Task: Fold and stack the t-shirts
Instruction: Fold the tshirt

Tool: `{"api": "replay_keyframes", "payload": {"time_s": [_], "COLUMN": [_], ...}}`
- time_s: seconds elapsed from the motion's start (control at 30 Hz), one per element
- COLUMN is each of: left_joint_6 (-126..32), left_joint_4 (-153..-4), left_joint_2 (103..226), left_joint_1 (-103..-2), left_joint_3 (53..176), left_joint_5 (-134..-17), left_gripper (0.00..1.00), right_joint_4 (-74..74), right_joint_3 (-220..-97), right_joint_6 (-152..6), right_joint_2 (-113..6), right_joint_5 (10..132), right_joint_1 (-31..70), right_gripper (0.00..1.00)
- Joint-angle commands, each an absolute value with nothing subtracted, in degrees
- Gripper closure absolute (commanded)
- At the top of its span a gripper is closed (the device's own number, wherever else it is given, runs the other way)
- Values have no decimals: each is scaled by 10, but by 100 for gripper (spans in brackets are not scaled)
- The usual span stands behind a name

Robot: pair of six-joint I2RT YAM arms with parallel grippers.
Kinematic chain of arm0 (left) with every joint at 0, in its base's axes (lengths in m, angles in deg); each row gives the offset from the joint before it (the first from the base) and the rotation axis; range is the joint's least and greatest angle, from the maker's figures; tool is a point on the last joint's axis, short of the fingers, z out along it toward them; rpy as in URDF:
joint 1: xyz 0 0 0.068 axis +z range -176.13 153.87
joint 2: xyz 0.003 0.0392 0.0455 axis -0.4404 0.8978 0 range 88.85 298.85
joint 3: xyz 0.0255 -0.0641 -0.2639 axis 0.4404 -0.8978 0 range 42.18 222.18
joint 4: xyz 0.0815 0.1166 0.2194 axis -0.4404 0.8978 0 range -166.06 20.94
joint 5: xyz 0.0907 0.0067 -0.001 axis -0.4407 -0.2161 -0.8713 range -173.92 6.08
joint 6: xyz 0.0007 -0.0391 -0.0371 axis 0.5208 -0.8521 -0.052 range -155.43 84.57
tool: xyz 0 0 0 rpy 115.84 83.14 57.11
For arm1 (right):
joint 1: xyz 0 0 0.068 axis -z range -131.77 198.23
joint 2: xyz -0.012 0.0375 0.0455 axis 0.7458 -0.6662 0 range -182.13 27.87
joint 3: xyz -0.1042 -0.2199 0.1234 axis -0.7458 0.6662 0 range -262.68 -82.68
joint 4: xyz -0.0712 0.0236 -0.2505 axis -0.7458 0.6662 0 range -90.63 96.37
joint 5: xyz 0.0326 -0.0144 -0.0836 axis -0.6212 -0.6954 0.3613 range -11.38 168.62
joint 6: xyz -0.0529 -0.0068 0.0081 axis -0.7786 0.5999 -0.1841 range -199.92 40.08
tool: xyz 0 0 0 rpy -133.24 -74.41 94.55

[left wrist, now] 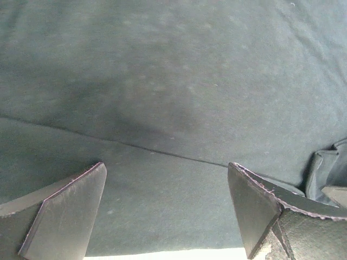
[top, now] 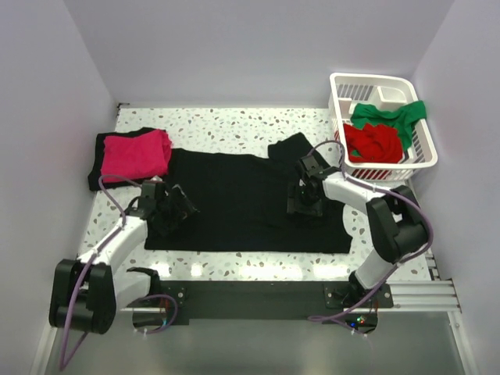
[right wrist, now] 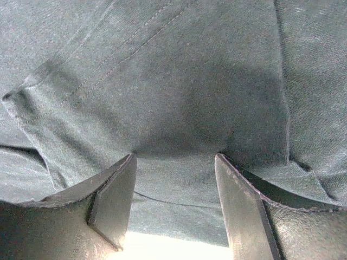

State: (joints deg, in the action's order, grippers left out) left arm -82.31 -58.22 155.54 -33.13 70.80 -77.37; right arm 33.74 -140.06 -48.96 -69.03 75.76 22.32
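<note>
Beneath both end effectors, a black t-shirt (top: 242, 203) lies spread flat on the speckled table (top: 234, 125). The left end effector (top: 173, 207) sits low over the shirt's left edge, its fingers (left wrist: 65, 211) spread wide and holding nothing. The right end effector (top: 306, 199) presses onto the shirt's right side near a sleeve. Its fingers (right wrist: 111, 200) are parted, with the tips touching slightly bunched fabric but not clamping it. Behind the left end effector, a folded magenta-pink t-shirt (top: 137, 154) rests on a second black t-shirt (top: 100, 160). Beyond the right end effector, to its right, a white basket (top: 371, 76) holds a red t-shirt (top: 375, 142) and a green t-shirt (top: 387, 116).
</note>
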Motion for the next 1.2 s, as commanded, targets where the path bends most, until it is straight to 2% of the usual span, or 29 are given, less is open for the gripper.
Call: {"api": "replay_keyframes", "payload": {"time_s": [0.0,0.27,0.4,0.57,0.73,0.97,1.17], "left_joint_6": [-878,-899,-884,-840,-828,-824,-834], "left_joint_4": [-477,-379,-362,-412,-532,-627,-642], "left_joint_2": [1490,1368,1343,1389,1446,1591,1612], "left_joint_1": [-332,-332,-332,-332,-337,-347,-337], "left_joint_3": [672,693,731,779,785,787,748], "left_joint_5": [-802,-804,-821,-814,-774,-763,-797], "left_gripper": [0,0,0,1,3,2,0], "right_joint_4": [416,441,457,486,476,400,365], "right_joint_3": [-1334,-1260,-1270,-1354,-1423,-1424,-1408], "right_joint_6": [-467,-440,-455,-489,-503,-510,-515], "right_joint_2": [-678,-575,-544,-535,-558,-636,-680], "right_joint_5": [765,747,741,757,779,765,742], "right_joint_1": [221,211,210,210,210,210,207], "right_gripper": [36,35,33,31,30,30,30]}}
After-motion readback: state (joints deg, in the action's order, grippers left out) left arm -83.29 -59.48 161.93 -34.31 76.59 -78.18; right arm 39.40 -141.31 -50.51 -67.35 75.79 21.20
